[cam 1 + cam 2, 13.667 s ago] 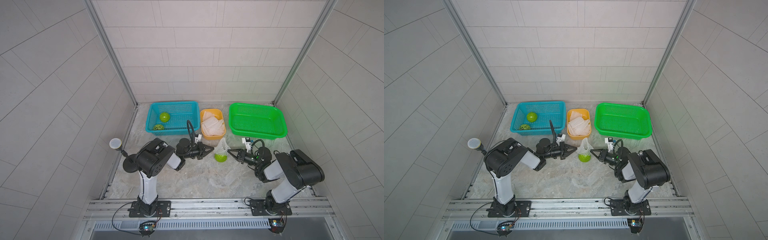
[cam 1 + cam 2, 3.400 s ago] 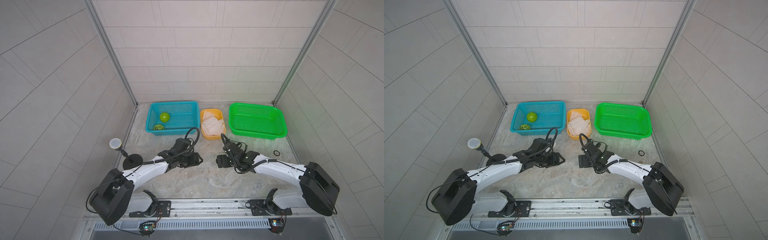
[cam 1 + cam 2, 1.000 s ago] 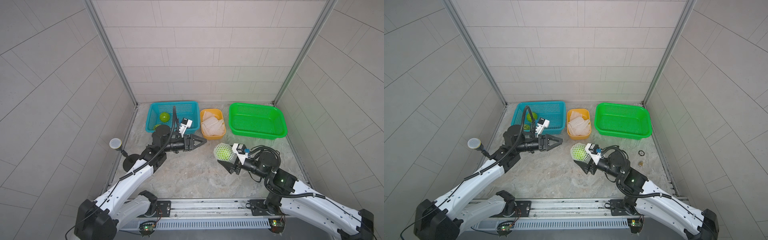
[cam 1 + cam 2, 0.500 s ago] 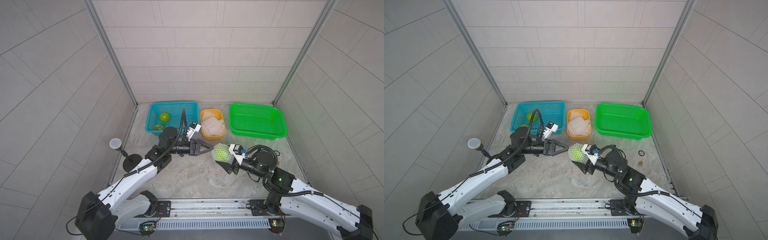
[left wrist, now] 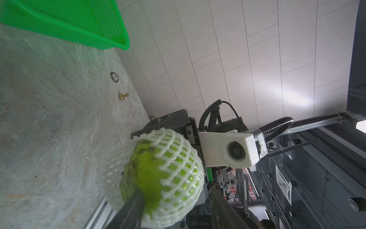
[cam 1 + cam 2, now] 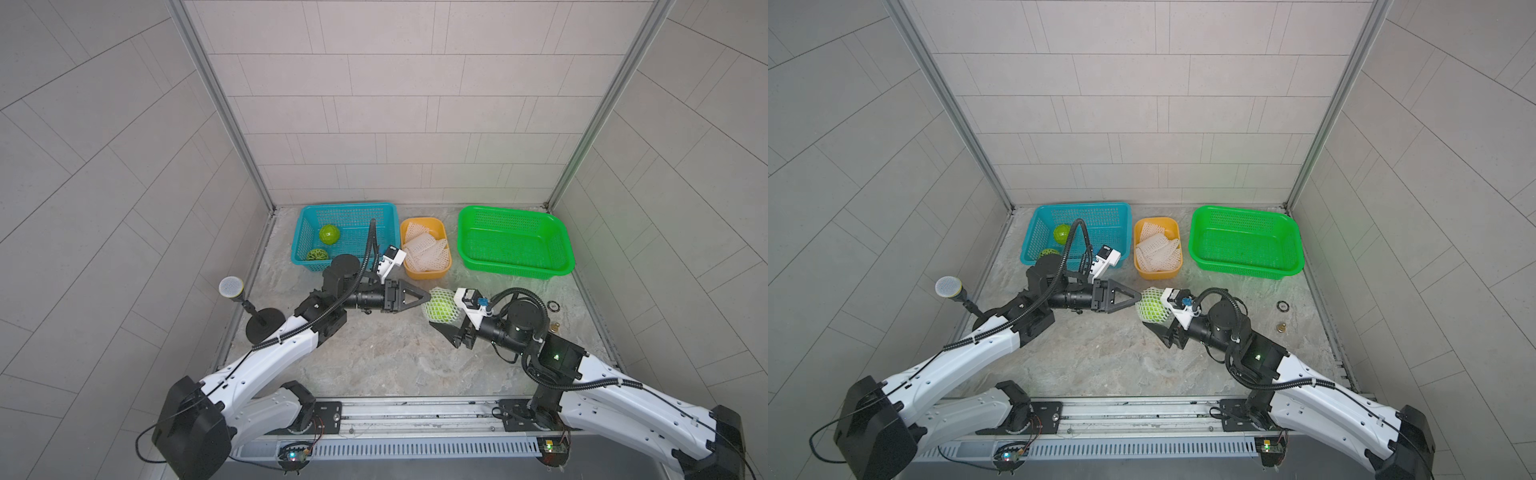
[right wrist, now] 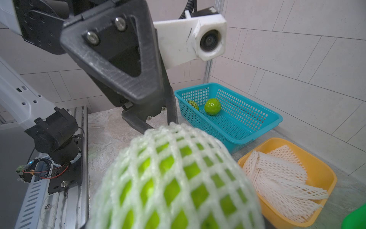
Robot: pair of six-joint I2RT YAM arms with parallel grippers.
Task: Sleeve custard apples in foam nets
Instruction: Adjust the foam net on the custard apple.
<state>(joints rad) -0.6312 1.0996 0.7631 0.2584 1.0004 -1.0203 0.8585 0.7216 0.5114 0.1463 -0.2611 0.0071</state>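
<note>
- Over the middle of the worktop [image 6: 374,365], in front of the orange basket [image 6: 441,227], the right gripper [image 6: 441,319] clasps a custard apple [image 6: 1151,308] aloft.
- The left gripper [image 6: 427,298], jaws part-way spread, meets it tip-on from the left-edge side; one finger [image 5: 134,206] touches bare fruit.
- The foam net [image 5: 174,142] sheathes most of it, but that near end shows flecked green.

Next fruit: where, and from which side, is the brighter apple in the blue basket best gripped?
Take the brighter apple across its widest middle, coming down from above. It is a ball, so an off-centre pinch would likely slip. The blue basket walls bar a sideways approach, and it sits apart from the darker apple.
</note>
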